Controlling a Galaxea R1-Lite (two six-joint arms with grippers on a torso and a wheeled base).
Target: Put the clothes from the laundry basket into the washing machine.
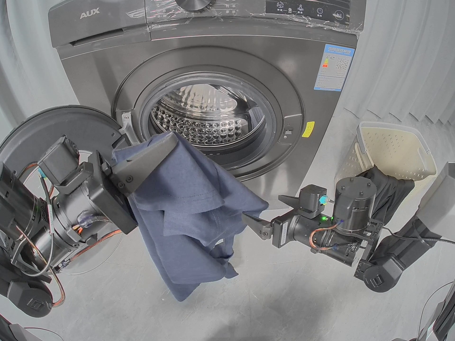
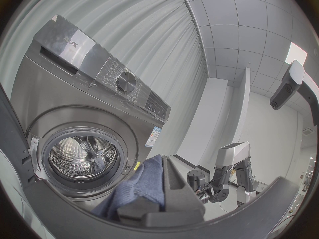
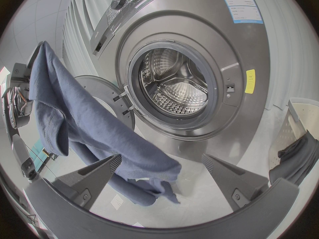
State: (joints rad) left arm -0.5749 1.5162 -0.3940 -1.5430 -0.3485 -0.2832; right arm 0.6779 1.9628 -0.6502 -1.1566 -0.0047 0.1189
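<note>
- Gripping blue shirt (image 1: 189,204), left pincer (image 1: 156,152) clamped on it before washing machine (image 1: 284,72), door open.
- Spread apart: right pincer (image 3: 161,160), beside shirt's hanging edge.
- Draping over laundry basket (image 1: 403,143): dark garment (image 1: 393,190).

**Blue garment held up before the open washer**

A blue-grey garment (image 1: 189,204) hung crumpled from the left gripper (image 1: 163,145), whose fingers were clamped on its upper edge. It hung just in front of the washing machine (image 1: 294,58), and its lower folds dangled free above the floor. The grey front-loader's round door (image 1: 52,129) stood swung wide to the left, baring the perforated steel drum (image 1: 208,112). The cream, perforated laundry basket (image 1: 398,150) stood to the machine's right, with a dark garment (image 1: 391,190) spilling over its near rim.
</note>
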